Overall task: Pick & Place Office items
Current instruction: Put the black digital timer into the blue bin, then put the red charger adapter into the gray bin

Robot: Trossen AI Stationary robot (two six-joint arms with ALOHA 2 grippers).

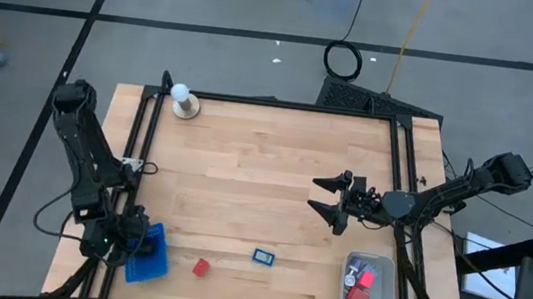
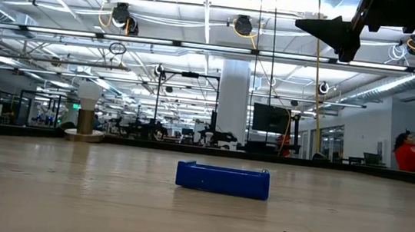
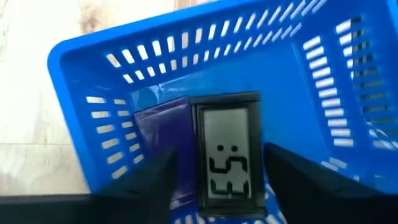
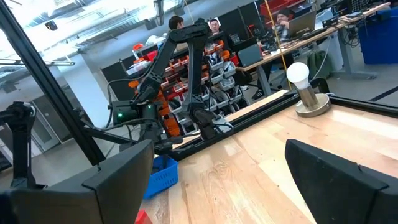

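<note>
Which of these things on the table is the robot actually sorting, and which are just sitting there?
Part of the job:
- small black display between the left gripper fingers, over the blue tray
- red block
- blue piece
- red pieces in the pale bin
- right gripper, open, waiting mid-table

Just lying about:
- white ball on a tan base

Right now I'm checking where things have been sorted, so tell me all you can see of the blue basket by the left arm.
The blue basket is a small rectangular plastic tray with slotted walls. It sits upright on the wooden table near its front left corner. Inside lies a small black-framed digital display showing black digits. The left claw hangs over it, fingers either side of the display.
</note>
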